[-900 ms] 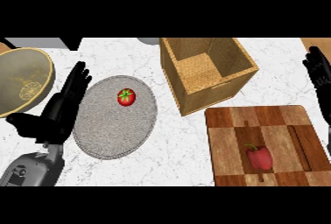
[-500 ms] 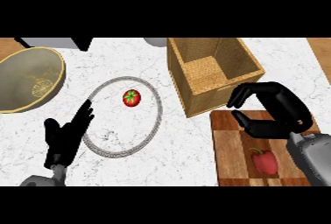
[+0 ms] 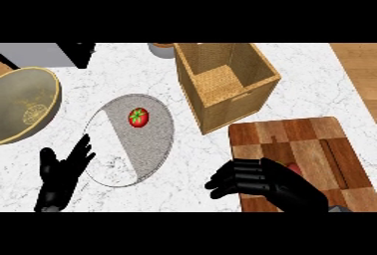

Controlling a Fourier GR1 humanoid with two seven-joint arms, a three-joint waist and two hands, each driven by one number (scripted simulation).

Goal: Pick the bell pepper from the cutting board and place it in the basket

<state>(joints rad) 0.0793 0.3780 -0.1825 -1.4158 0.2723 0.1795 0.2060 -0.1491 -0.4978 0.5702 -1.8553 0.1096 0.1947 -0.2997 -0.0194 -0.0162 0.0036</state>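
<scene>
Just under our right hand (image 3: 269,185), fingers curled but gripping nothing, the pepper (image 3: 295,168) peeks out red on the board (image 3: 294,144). Beyond it stands the basket (image 3: 221,82). Our left hand (image 3: 63,174) rests open, far off.

We see two glossy black hands, left (image 3: 63,177) and right (image 3: 269,184) (segmented fingers, like jointed armour); no forearms show.
</scene>
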